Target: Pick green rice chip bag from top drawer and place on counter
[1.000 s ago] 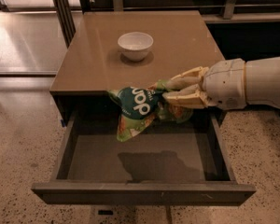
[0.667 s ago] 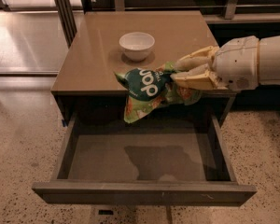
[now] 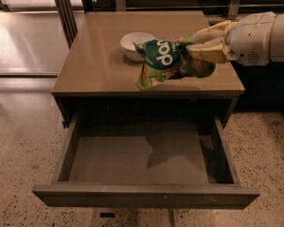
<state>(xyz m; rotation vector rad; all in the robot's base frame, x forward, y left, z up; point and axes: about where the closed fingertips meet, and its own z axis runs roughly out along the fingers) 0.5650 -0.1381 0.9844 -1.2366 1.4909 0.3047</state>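
The green rice chip bag (image 3: 166, 60), light green with a dark green "pop" patch, hangs in the air over the front right part of the counter (image 3: 94, 60). My gripper (image 3: 195, 45) comes in from the right and is shut on the bag's right end. The bag partly covers the white bowl behind it. The top drawer (image 3: 142, 162) is pulled wide open below the counter, and its grey floor holds nothing.
A white bowl (image 3: 132, 42) stands on the counter near its middle, just behind the bag. Dark metal posts (image 3: 64, 11) rise behind the counter at the left. Speckled floor (image 3: 19, 141) lies on both sides of the drawer.
My gripper has lifted the bag from above the drawer mouth up and back, so it now hangs over the counter top close to the bowl.
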